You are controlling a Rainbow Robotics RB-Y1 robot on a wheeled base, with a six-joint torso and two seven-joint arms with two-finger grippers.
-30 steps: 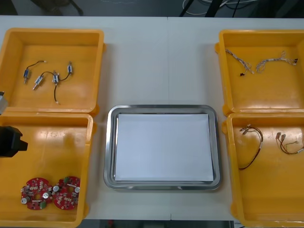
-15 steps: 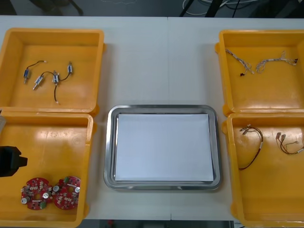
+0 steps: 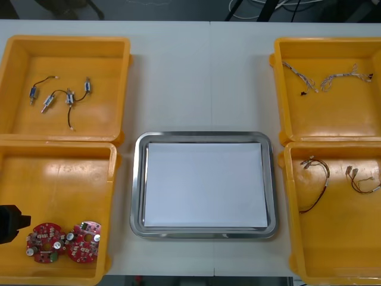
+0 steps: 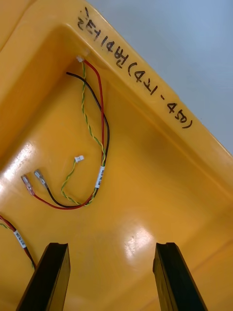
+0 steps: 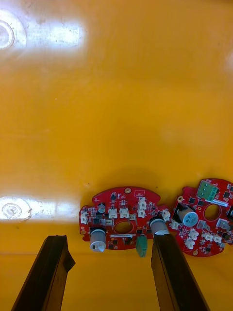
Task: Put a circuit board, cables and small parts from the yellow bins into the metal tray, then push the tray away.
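Two round red circuit boards [image 3: 44, 242] [image 3: 83, 241] lie side by side at the front of the near left yellow bin [image 3: 59, 179]. My left gripper [image 3: 16, 223] is at that bin's left edge, just short of the left board. In the left wrist view the left gripper [image 5: 114, 277] is open, and one circuit board [image 5: 124, 224] lies just beyond its fingertips, with the other board [image 5: 206, 216] beside it. My right gripper [image 4: 111, 279] is open over the bin floor [image 4: 160, 194], short of a bundle of red, black and yellow-green cables [image 4: 99, 146]. The metal tray [image 3: 202, 135], white inside, sits mid-table.
The far left bin [image 3: 24, 65] holds small metal parts [image 3: 47, 101] joined by a black cable. The far right bin [image 3: 333, 119] has pale twisted cables [image 3: 333, 77]. The near right bin [image 3: 333, 238] has red and dark cables [image 3: 315, 185]. Bare table lies beyond the tray.
My left gripper has moved along the near left bin's left edge toward the table's front, closing on the circuit boards. My right gripper has lowered and turned.
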